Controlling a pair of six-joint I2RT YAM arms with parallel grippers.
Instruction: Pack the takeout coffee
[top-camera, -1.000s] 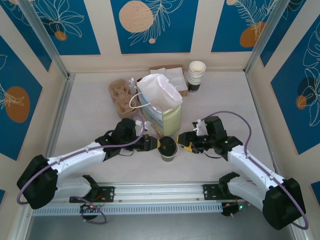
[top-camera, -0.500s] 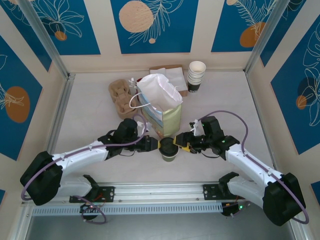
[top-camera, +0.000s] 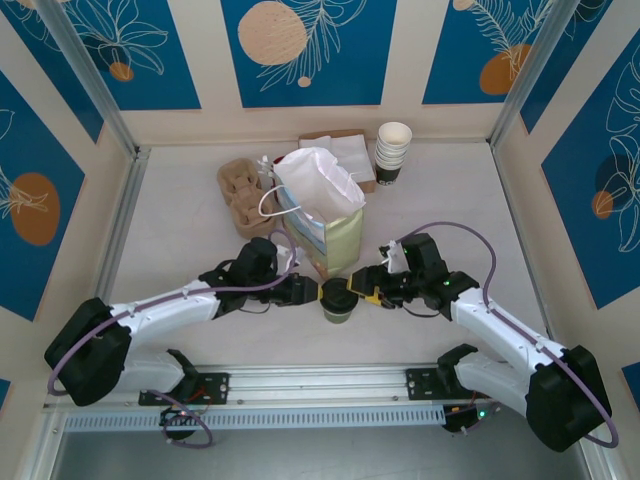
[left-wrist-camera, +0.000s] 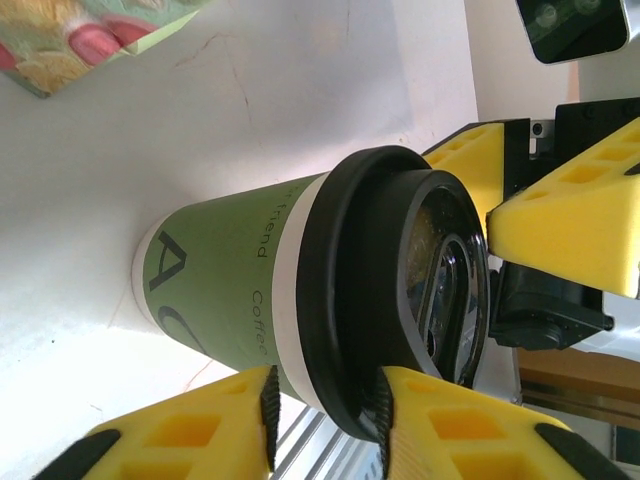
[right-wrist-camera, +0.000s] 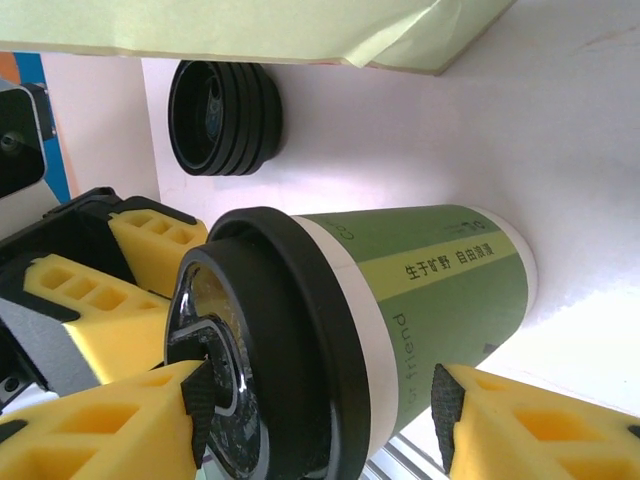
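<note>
Black-lidded cup (top-camera: 337, 300) sits between our grippers: both partly open at its lid.

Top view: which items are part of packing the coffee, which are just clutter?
In the job:
- takeout coffee, between both grippers
- paper bag, standing open just behind it
- left gripper, right gripper

Lying about:
- stack of white cups
- cardboard cup carrier
- stack of black lids

Paper bag (top-camera: 322, 215), white cup stack (top-camera: 393, 151)
</note>
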